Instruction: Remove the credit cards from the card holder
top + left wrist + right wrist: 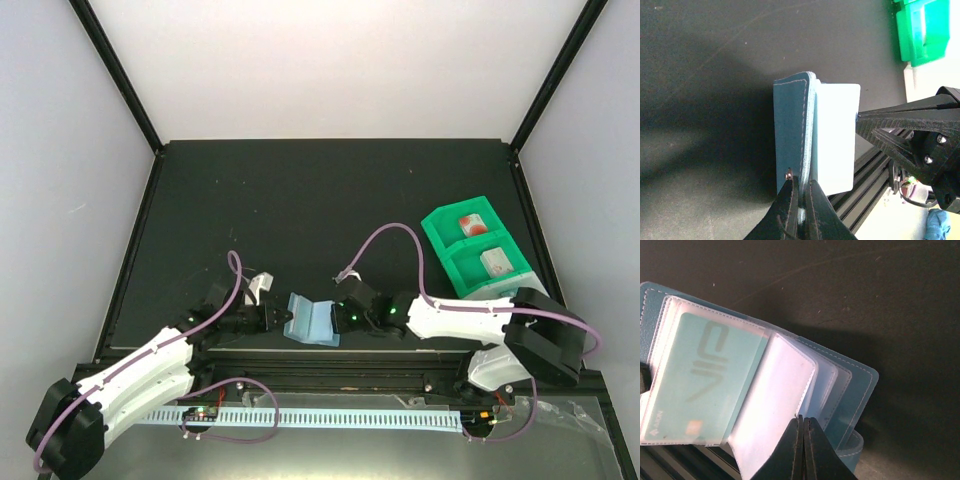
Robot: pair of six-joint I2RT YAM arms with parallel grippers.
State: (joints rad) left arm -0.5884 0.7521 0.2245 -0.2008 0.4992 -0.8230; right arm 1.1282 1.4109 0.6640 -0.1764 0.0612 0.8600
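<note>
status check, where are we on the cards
Left gripper shut on card holder cover. Right gripper shut on one clear sleeve. Teal card still sleeved; white card, grey card in green tray. Nothing blocking.

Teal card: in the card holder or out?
In. The right wrist view shows the teal card lying behind a clear sleeve of the card holder, which is spread open.

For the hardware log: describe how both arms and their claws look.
Both arms, left arm and right arm, have white shells with black joints. A purple cable loops along each. Small green lights glow near the right wrist. The left claw and right claw are slim, black and tapered.
</note>
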